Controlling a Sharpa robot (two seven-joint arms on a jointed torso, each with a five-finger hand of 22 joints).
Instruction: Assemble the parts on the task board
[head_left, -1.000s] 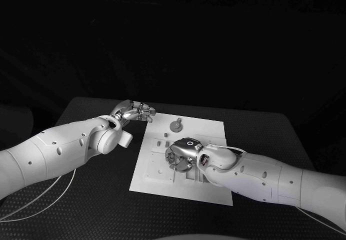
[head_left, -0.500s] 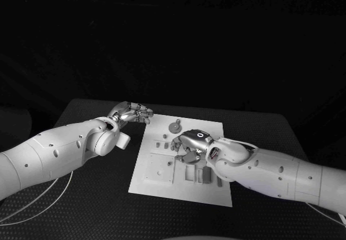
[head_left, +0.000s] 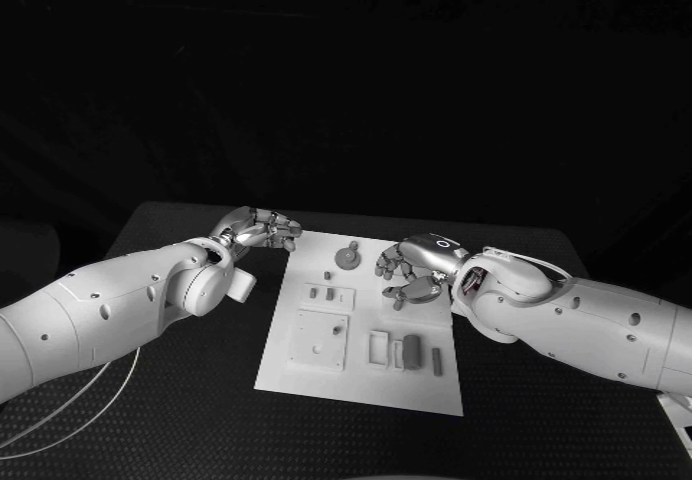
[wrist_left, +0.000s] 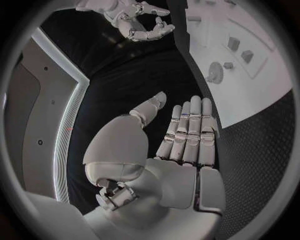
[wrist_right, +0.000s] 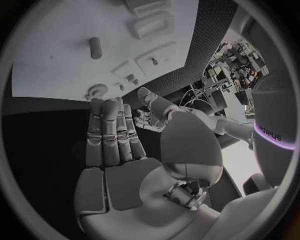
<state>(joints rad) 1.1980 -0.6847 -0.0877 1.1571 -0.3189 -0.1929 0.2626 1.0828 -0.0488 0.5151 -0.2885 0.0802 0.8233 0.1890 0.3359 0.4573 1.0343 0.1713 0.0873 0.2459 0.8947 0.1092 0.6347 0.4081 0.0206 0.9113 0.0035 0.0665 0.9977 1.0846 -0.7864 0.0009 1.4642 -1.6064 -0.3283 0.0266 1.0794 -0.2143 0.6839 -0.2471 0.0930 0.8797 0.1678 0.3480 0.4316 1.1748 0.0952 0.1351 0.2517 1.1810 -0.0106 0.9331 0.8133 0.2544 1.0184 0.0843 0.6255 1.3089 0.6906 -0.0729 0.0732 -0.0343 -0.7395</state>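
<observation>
Since a second ago your right hand (head_left: 410, 272) has lifted from the task board's (head_left: 296, 372) middle toward its far edge, empty. Left wrist view: left hand (wrist_left: 185, 134) flat, holding nothing. Right wrist view: parts (wrist_right: 95, 47) still lie loose; assembly looks unfinished.

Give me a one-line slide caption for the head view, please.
Right hand hovers open over the far part of the white task board; left hand waits beside its far left corner, small grey parts lying on it.
</observation>
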